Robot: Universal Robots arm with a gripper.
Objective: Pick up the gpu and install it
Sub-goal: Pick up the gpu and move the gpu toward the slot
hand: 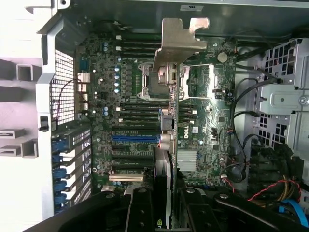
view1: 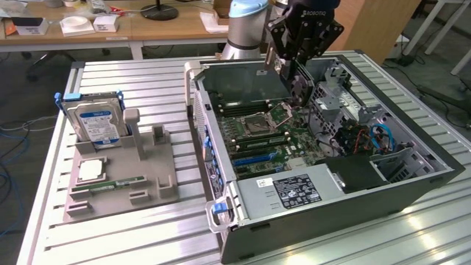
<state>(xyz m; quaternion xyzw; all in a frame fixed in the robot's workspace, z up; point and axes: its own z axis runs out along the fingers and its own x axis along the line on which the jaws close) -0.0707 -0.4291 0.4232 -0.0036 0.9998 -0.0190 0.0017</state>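
Your tool (view1: pixel 293 58) is pinching the gpu (view1: pixel 300 87) by its upper edge, one finger (hand: pixel 140 210) on each face, so the card hangs edge-down inside the open computer case (view1: pixel 442 171). That grip makes sense: it leaves the lower edge free to meet a slot, and it keeps the fingers off the motherboard (view1: pixel 257 130).

The gpu is in the air above the board, not seated and, as far as you can judge, not touching anything below it. In the wrist view you look straight down its thin edge. Its silver bracket (hand: pixel 179 41) sits at one short end, close to the tool, over the processor socket area. The long blue slot (hand: pixel 135 137) lies beside the card's line, not under it, and runs across the card's edge, so the card does not look lined up with it yet.

On the exterior view's left, well apart from the case, the grey holder (view1: pixel 125 204) on the counter (view1: pixel 132 72) carries the hard drive (view1: pixel 96 121) standing upright and the RAM stick (view1: pixel 110 185) lying flat. Neither is part of this job.
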